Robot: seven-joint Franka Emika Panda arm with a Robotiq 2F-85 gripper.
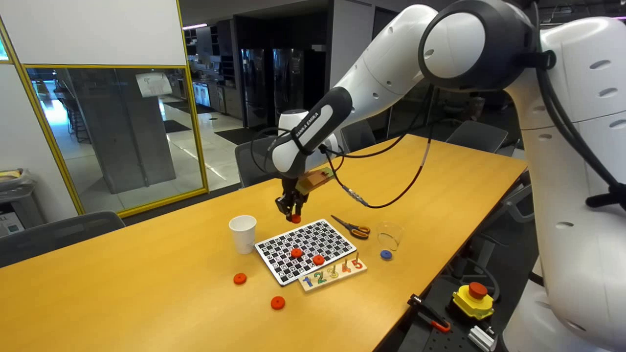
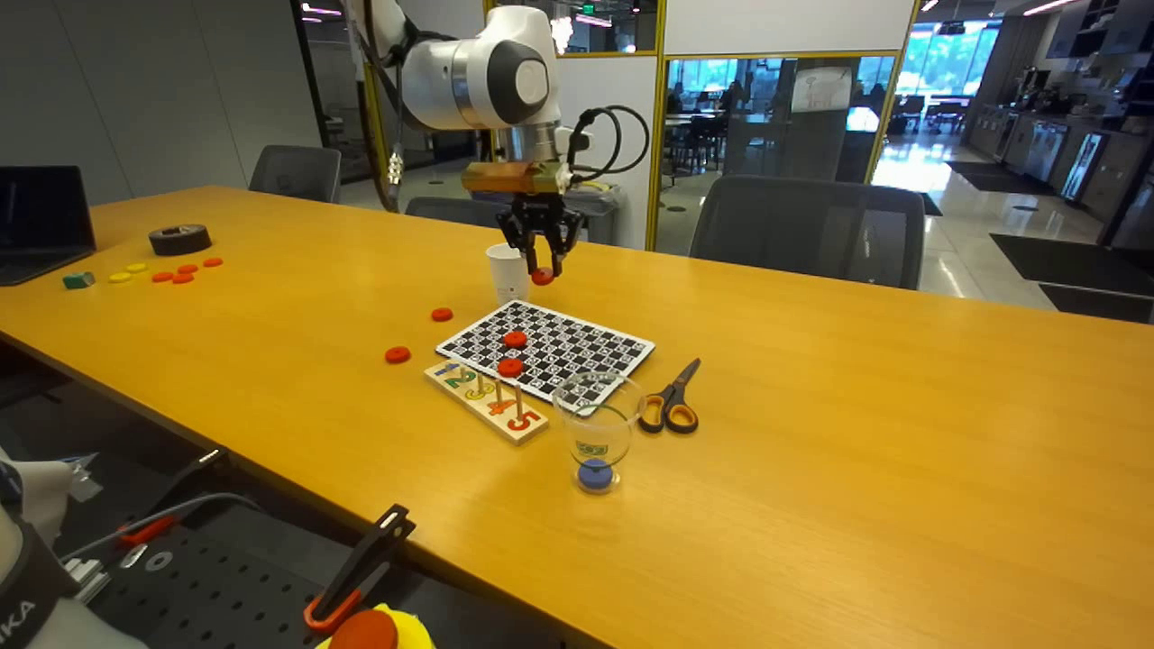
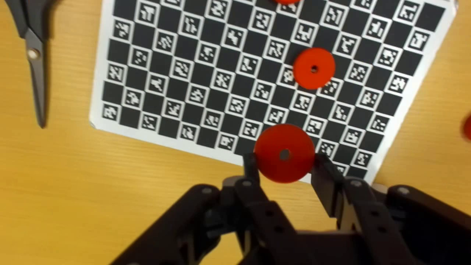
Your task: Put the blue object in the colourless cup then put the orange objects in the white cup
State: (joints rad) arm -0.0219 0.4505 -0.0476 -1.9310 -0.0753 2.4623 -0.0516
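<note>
My gripper (image 1: 295, 215) is shut on an orange object (image 3: 285, 167), a round disc with a centre hole, held edge to edge above the checkerboard's border. In an exterior view the gripper (image 2: 544, 269) is close to the white cup (image 2: 508, 270); the cup also stands upright beside the board (image 1: 243, 235). Two orange objects lie on the board (image 1: 296, 253) (image 1: 318, 260). Two more lie on the table (image 1: 239, 278) (image 1: 278, 303). The blue object (image 2: 595, 475) shows at the bottom of the upright colourless cup (image 2: 599, 431).
The checkerboard (image 1: 313, 239) lies flat beside the white cup. A wooden number board with pegs (image 1: 332, 275) touches its near edge. Scissors (image 1: 353, 227) lie between board and colourless cup. A tape roll (image 2: 179, 239), several orange and yellow discs and a laptop (image 2: 41, 221) are farther off.
</note>
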